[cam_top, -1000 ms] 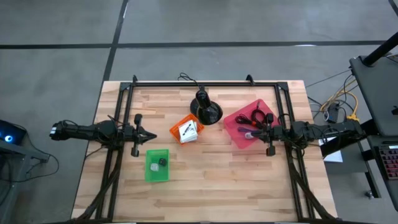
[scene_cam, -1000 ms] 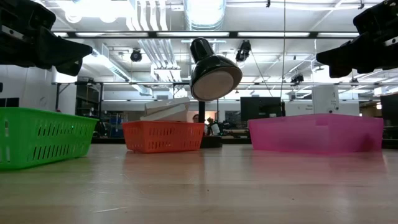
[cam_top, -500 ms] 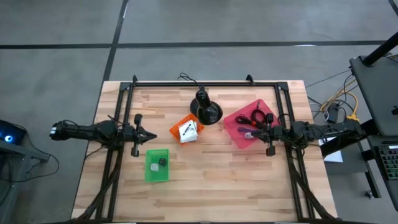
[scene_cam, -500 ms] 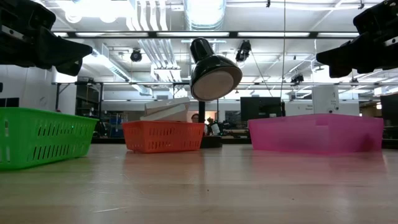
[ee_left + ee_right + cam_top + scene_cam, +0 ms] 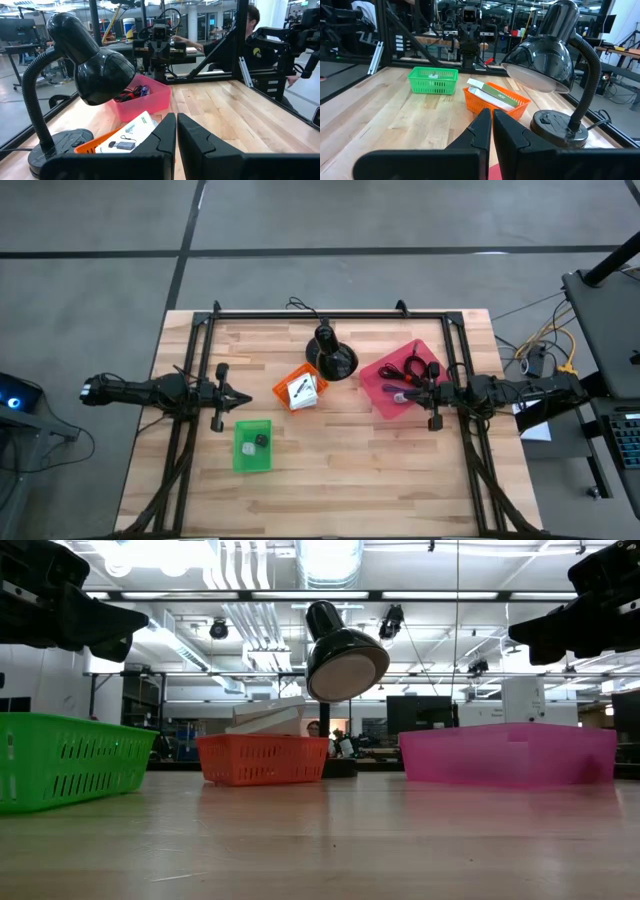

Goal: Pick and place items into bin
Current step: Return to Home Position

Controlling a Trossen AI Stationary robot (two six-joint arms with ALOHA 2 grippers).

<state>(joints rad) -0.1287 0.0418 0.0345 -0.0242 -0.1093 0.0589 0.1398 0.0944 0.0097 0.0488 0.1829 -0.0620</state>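
left arm (image 5: 150, 390) and right arm (image 5: 500, 392) reach level toward each other, jaws together.

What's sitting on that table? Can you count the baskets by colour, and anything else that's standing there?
green basket: 1
orange basket: 1
pink basket: 1
black lamp: 1
Total: 4
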